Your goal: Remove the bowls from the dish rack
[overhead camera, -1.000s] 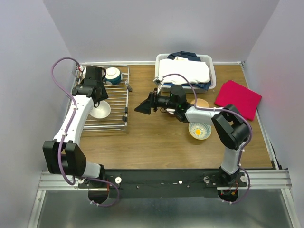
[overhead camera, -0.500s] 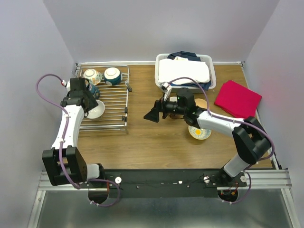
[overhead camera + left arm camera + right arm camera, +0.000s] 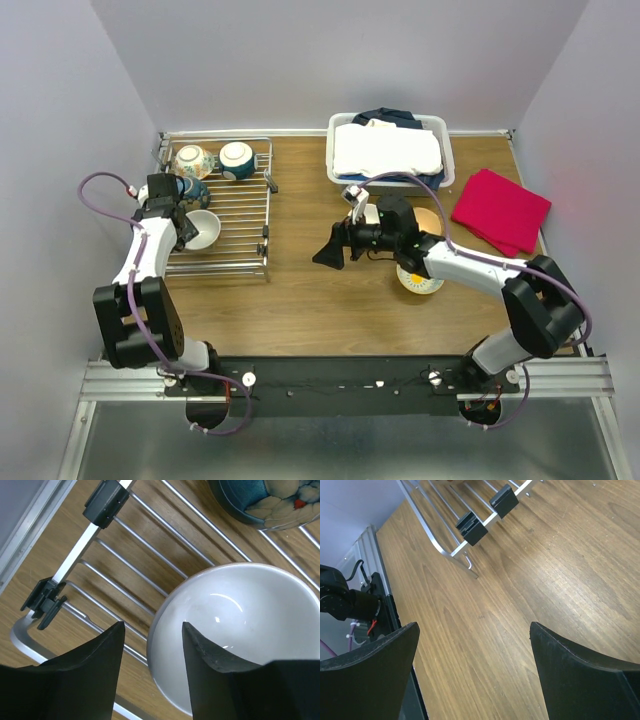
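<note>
The silver wire dish rack [image 3: 245, 215] lies at the left. It holds a cream floral bowl [image 3: 194, 161], a blue-and-white bowl [image 3: 237, 160], a dark blue patterned bowl [image 3: 195, 190] and a white bowl [image 3: 205, 232]. My left gripper [image 3: 184, 230] is open, with the white bowl's [image 3: 235, 630] left rim between its jaws [image 3: 150, 647]; one finger is outside the bowl and one inside. The dark blue bowl [image 3: 265, 500] is just beyond. My right gripper [image 3: 330, 248] is wide open and empty over bare wood [image 3: 472, 645]. The rack's corner [image 3: 470, 527] shows ahead of it.
A yellow-centred bowl [image 3: 420, 278] and a tan bowl [image 3: 429, 218] sit on the table beside the right arm. A white laundry basket [image 3: 445, 160] with clothes stands at the back. A red cloth [image 3: 500, 210] lies at the right.
My left gripper has moved from the rack's far end toward me, down onto the white bowl's rim. My right gripper has shifted slightly right and nearer, still open.
</note>
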